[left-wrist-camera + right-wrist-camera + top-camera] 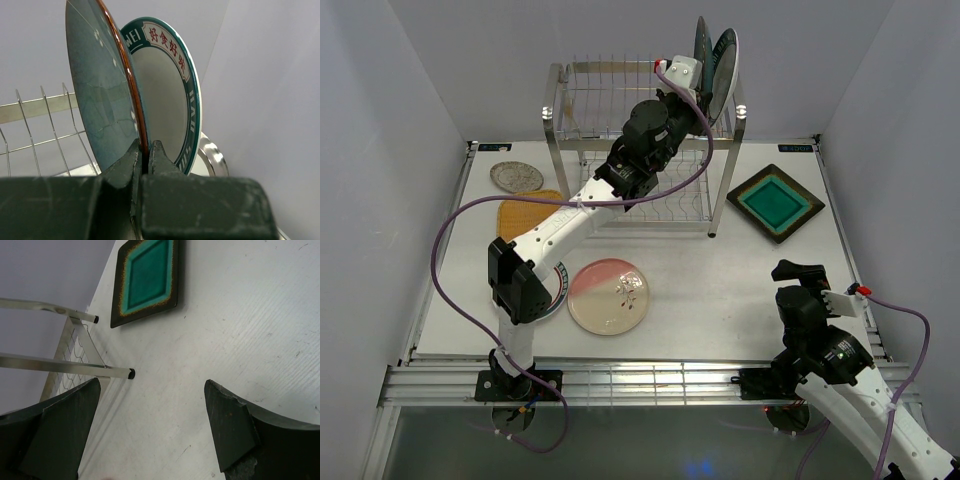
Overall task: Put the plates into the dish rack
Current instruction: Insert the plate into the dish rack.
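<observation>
L gripper point(145, 150) pinching dark blue-grey plate point(100, 95) by its rim, upright at right end of dish rack point(620, 110) top tier, just beside green-rimmed plate point(167, 95). Imo lower it dead vertical into the next slot w/o knocking the neighbour. R gripper point(152, 390) spread, holding nothing.

A white table point(720, 300) stands inside a box of plain pale walls point(390, 150). Up close, its top has thin scratches and tiny dark specks. Silver metal rails point(650, 382) run along the near edge. Below them is a dark, shiny floor point(650, 440).
</observation>
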You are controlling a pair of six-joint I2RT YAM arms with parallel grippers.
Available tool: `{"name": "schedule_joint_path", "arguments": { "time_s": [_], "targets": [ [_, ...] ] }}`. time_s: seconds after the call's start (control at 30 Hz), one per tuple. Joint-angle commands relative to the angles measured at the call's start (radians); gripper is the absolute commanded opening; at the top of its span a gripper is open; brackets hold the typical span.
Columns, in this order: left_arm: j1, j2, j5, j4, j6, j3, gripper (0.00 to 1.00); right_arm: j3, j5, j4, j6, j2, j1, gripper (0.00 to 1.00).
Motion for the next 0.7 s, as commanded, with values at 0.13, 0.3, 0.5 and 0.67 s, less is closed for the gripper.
{"name": "schedule_joint_path", "arguments": {
  "time_s": [0.13, 0.3, 0.5, 0.67],
  "targets": [
    [0.0, -0.084, -0.007, 0.158, 0.019, 0.004, 0.02, -0.001, 0.026, 0.024, -0.001, -0.013, 0.001, 0.9],
    [0.0, -0.082, -0.013, 0.158, 0.031, 0.008, 0.04, -0.001, 0.028, 0.024, -0.002, -0.01, 0.001, 0.9],
    [0.0, -0.104, -0.023, 0.171, 0.042, -0.028, 0.0, -0.002, 0.029, 0.025, -0.002, -0.008, 0.001, 0.9],
    [0.0, -0.139, -0.018, 0.187, 0.045, -0.068, 0.0, -0.004, 0.029, 0.03, -0.002, -0.004, 0.001, 0.9]
  ]
}}
